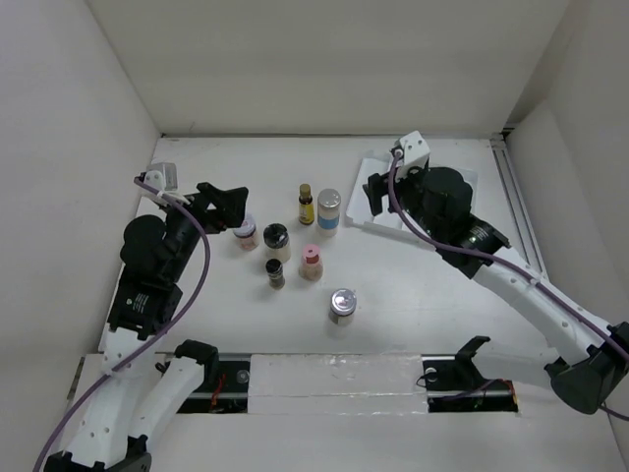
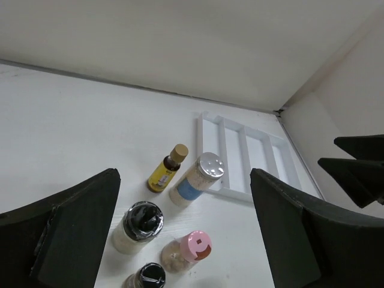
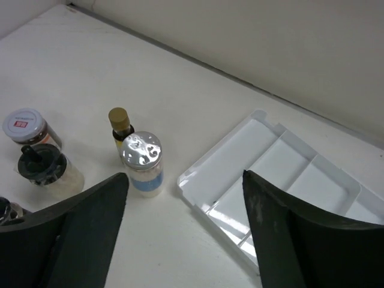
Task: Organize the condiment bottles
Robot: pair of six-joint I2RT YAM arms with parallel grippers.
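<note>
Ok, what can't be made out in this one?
Top view: the right arm covers most of the tray.
Top view: the print on the blue-labelled jar is too small to read.
Left wrist view: the bottom edge cuts off the small black-capped bottle.
Right wrist view: the tray's right end runs off the frame.

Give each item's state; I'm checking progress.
left gripper: open, empty
right gripper: open, empty
white tray: empty
yellow-labelled bottle: upright, outside tray
blue-labelled jar: upright, outside tray
black-capped jar: upright, outside tray
pink-capped jar: upright, outside tray
pale-capped jar: upright, outside tray
small dark bottle: upright, outside tray
silver-capped jar: upright, outside tray
</note>
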